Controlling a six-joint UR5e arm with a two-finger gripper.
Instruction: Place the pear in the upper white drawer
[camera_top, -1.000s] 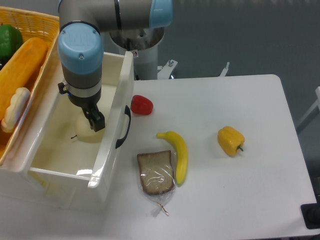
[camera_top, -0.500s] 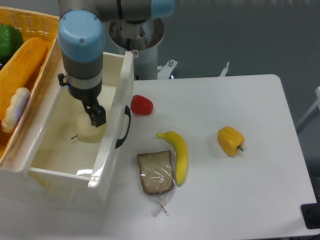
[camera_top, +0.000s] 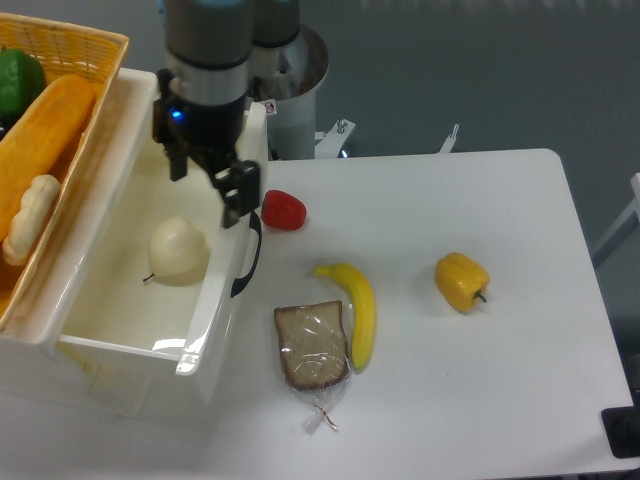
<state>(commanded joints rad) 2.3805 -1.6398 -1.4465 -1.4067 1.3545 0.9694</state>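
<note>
the pale cream-white round pear with a thin dark stem (camera_top: 177, 252) lies on the floor of the large deep glossy white plastic drawer (camera_top: 100, 330), near the front wall that carries the dark curved handle (camera_top: 250, 257), and its stem points to the left. nothing touches the pear. the two-finger gripper of the grey arm (camera_top: 206, 186) hangs above the drawer, over its front right part, clearly higher than the fruit and apart from it; the two dark fingers (camera_top: 236, 200) stand apart from each other with nothing between them, so the pincer is open and empty. to the left of the drawer stands a yellow wicker basket (camera_top: 88, 44) that holds a long orange-yellow bread loaf (camera_top: 40, 140), a green pepper (camera_top: 18, 80) and a small pale piece which i cannot identify. on the white table (camera_top: 480, 400), just beside the handle side of the drawer, lies a small red pepper (camera_top: 283, 210). further to the front lie a yellow banana (camera_top: 355, 306) and a slice of brown bread in clear plastic wrap (camera_top: 313, 348), the two touching each other. a yellow bell pepper (camera_top: 461, 281) rests well apart on the right side of the table.
</note>
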